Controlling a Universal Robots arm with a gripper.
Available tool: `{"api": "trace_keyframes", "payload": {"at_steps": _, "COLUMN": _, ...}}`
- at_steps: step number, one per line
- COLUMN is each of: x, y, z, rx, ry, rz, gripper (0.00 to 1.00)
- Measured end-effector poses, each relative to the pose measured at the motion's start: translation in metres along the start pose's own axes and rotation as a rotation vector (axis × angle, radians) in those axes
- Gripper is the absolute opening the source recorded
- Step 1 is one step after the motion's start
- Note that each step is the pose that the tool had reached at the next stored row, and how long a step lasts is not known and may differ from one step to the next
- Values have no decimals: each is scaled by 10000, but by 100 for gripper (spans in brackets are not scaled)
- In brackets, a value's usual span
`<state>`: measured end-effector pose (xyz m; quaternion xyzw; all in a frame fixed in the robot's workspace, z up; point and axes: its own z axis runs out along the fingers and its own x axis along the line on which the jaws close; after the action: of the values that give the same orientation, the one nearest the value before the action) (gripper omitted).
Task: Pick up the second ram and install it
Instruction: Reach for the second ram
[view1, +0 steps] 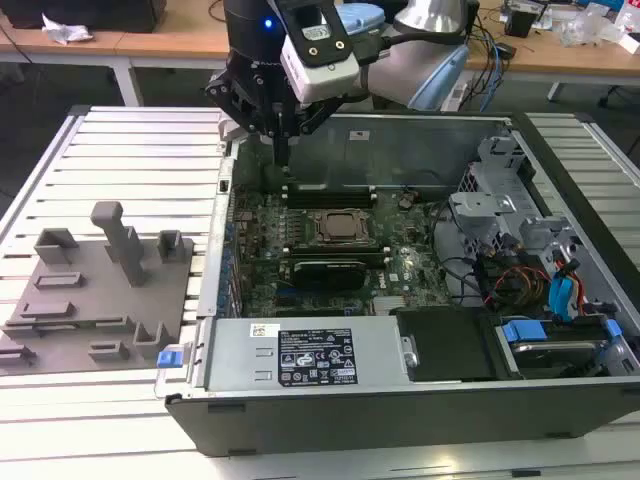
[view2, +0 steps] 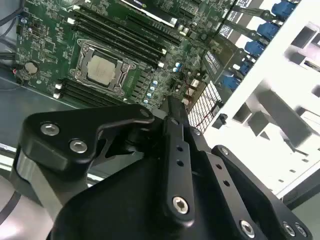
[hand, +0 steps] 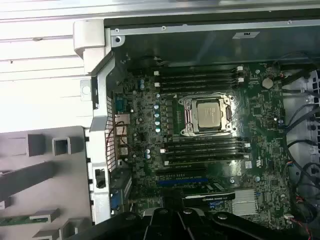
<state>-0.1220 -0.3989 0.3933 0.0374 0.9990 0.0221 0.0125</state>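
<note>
The second ram (hand: 22, 219), a long, thin, flat green circuit-board stick, was visible in the first wrist view. It lay outside the open black computer case (hand: 100, 125), seated in the grey plastic holder block (hand: 50, 197) beside the case. The stick lay lengthwise, its long axis pointing toward the case's perforated side wall, with the nearer end stopping short of that wall. The other end ran out of the frame. A raised grey tab of the block stood just beside the nearer end. Whether it lay flat or on edge could not be determined. It was well apart from the green motherboard (hand: 260, 115) and was not installed.
</note>
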Motion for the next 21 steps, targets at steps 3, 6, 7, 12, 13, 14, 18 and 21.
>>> {"api": "trace_keyframes", "payload": {"at_steps": 3, "x": 179, "y": -13, "z": -3, "rx": 0, "ry": 0, "rz": 0, "gripper": 11}}
{"api": "trace_keyframes", "payload": {"at_steps": 6, "x": 263, "y": -20, "z": -4, "rx": 0, "ry": 0, "rz": 1, "gripper": 11}}
{"api": "trace_keyframes", "payload": {"at_steps": 7, "x": 301, "y": -23, "z": -4, "rx": 0, "ry": 1, "rz": 0, "gripper": 11}}
{"api": "trace_keyframes", "payload": {"at_steps": 12, "x": 494, "y": -37, "z": -4, "rx": 0, "ry": 1, "rz": 1, "gripper": 11}}
{"api": "trace_keyframes", "payload": {"at_steps": 13, "x": 508, "y": -38, "z": -4, "rx": 0, "ry": 1, "rz": 1, "gripper": 11}}
{"api": "trace_keyframes", "payload": {"at_steps": 14, "x": 531, "y": -40, "z": -3, "rx": 0, "ry": 0, "rz": 2, "gripper": 11}}
{"api": "trace_keyframes", "payload": {"at_steps": 18, "x": 661, "y": -50, "z": -2, "rx": 0, "ry": 1, "rz": 1, "gripper": 11}}
{"api": "trace_keyframes", "payload": {"at_steps": 21, "x": 788, "y": -59, "z": -1, "rx": 0, "ry": 1, "rz": 1, "gripper": 11}}
